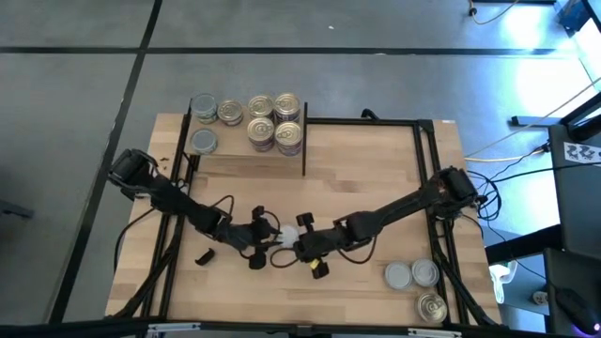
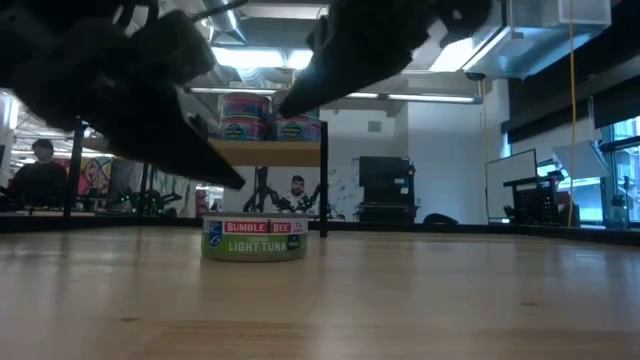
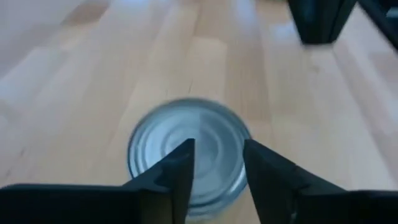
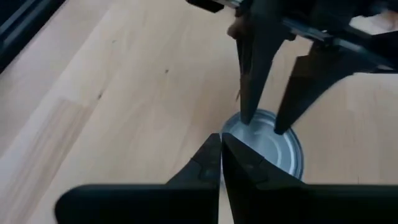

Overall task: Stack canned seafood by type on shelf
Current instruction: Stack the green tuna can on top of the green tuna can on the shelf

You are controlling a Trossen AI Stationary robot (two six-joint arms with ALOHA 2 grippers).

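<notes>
Left pincer [image 3: 217,165] narrowed above tin [image 3: 186,146] at frame centre, poised to grasp; right pincer [image 4: 221,155] shut beside, hovering.

In the left wrist view the silver-topped tin [image 3: 189,155] is blurred, its near rim hidden behind the dark fingers [image 3: 174,171]. In the high view both arms cover that tin. The tins on the shelf [image 2: 270,152] (low view) are half hidden by arm shadows, labels unreadable.

Both arms are black, jointed and slim (thin black cables trail along them), ending in tapered matte-black jaws.
</notes>
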